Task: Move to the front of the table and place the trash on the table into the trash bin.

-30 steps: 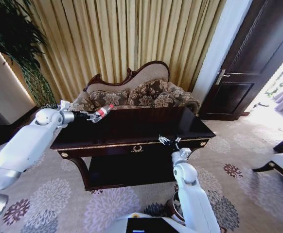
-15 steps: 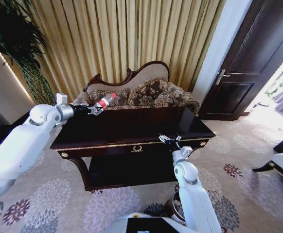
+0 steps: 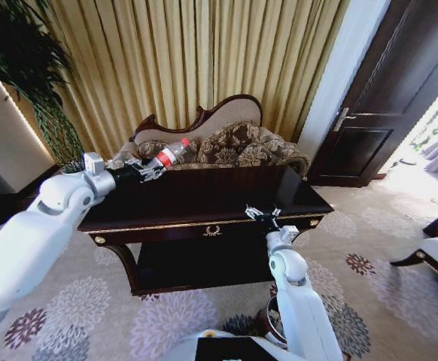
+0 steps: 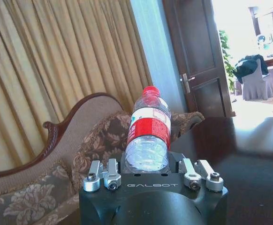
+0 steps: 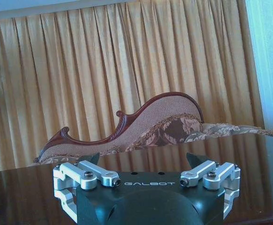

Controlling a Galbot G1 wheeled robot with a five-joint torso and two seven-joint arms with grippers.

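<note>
Left gripper [image 3: 145,170]: it is gripping the bottle by its lower half, jaws closed against the sides, and hanging above the table's back left corner, at about 10 o'clock from the table's centre in the head view.
Bottle [image 3: 171,153]: a clear plastic bottle with a red label and red cap; it is sitting lifted off the tabletop, tilting up and away from the left gripper, cap end pointing toward 2 o'clock in the head view.
Bottle in the left wrist view [image 4: 148,134]: it is standing out from between the clamp fingers [image 4: 103,174], base end tucked into the gripper body, cap farthest from the camera.
Right gripper [image 3: 263,214]: it is hovering at the table's front edge, at about 4 o'clock from the tabletop's centre; its jaws are standing spread wide with nothing between them.
Right gripper in the right wrist view [image 5: 146,176]: the two finger linkages are sitting far apart over the glossy wood.
Table [image 3: 204,197]: a dark glossy top with gold trim and a gold emblem on the front rail.
Trash bin [image 3: 268,323]: what is probably its dark rim is peeking out at 6 o'clock from the table, low on the carpet and mostly hidden behind the right arm.
Sofa [image 3: 226,147]: it is standing behind the table, against the gold curtains [image 3: 196,60].
</note>
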